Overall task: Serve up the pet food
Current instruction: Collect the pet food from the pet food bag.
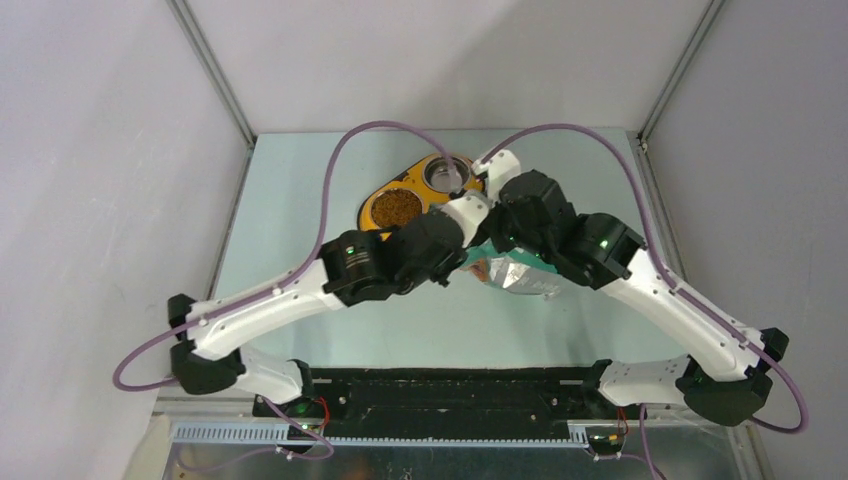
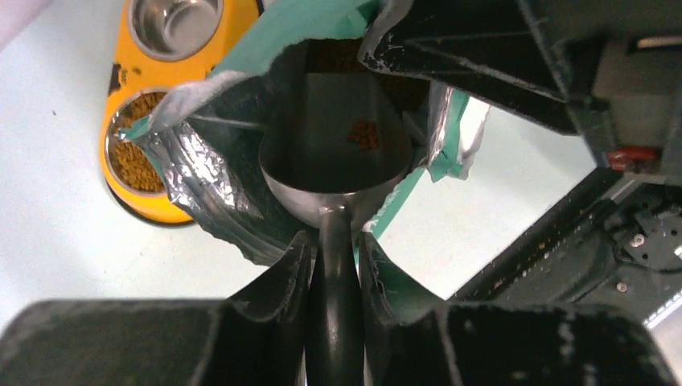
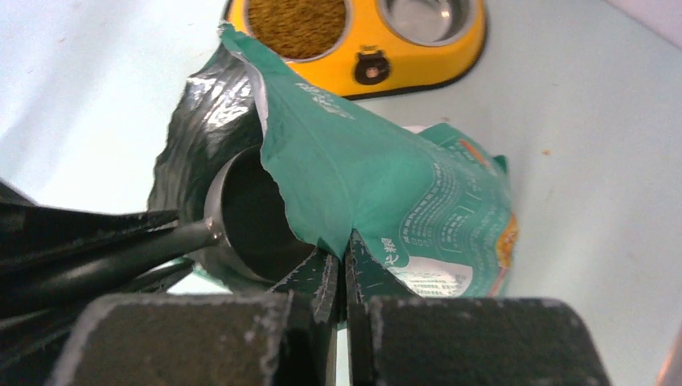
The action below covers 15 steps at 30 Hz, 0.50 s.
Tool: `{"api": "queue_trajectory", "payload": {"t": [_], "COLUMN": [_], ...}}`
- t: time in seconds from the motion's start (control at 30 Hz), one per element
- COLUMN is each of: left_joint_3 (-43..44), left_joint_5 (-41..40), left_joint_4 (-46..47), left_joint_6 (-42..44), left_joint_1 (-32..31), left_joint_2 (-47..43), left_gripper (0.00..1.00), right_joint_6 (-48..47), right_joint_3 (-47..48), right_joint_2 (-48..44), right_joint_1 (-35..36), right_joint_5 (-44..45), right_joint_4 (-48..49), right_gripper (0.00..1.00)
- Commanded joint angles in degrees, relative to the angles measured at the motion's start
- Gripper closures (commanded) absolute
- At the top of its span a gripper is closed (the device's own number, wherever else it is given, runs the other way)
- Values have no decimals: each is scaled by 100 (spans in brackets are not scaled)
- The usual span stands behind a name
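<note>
My left gripper (image 2: 335,245) is shut on the dark handle of the grey metal scoop (image 2: 334,153). The scoop's bowl sits in the open mouth of the teal bag (image 2: 201,177) and holds a few brown kibble pellets (image 2: 363,133). My right gripper (image 3: 344,245) is shut on the torn top edge of the bag (image 3: 386,185) and holds it open; the scoop (image 3: 241,217) shows inside it. More pet food (image 3: 297,24) fills one bowl of the yellow double feeder (image 3: 418,60). In the top view the feeder (image 1: 375,205) lies beyond both grippers.
The feeder's second steel bowl (image 2: 173,24) holds no food. The bag (image 1: 515,272) hangs above the pale table (image 1: 300,190) between the arms. The right arm's dark body (image 2: 579,72) is close over the bag on the right of the left wrist view.
</note>
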Motion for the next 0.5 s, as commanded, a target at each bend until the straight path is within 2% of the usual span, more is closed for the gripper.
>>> {"api": "queue_trajectory", "payload": {"t": [0.0, 0.17, 0.33, 0.47], "left_joint_3": [-984, -2148, -2656, -2883], "left_joint_5": [71, 319, 518, 503], "left_joint_4": [65, 232, 534, 999], "left_joint_6": [-728, -1160, -1062, -907], "left_joint_1": [-1, 2, 7, 8], "left_joint_2": [-995, -1722, -2020, -1918], "left_gripper": [100, 100, 100, 100], "right_joint_6": [291, 526, 671, 695], "right_joint_3": [-62, -419, -542, -578], "right_joint_2": [-88, 88, 242, 271], "right_joint_1": [617, 1048, 1432, 1595], "right_joint_5": [-279, -203, 13, 385], "right_joint_4": [1714, 1891, 2066, 2144], "right_gripper": [100, 100, 100, 100]}}
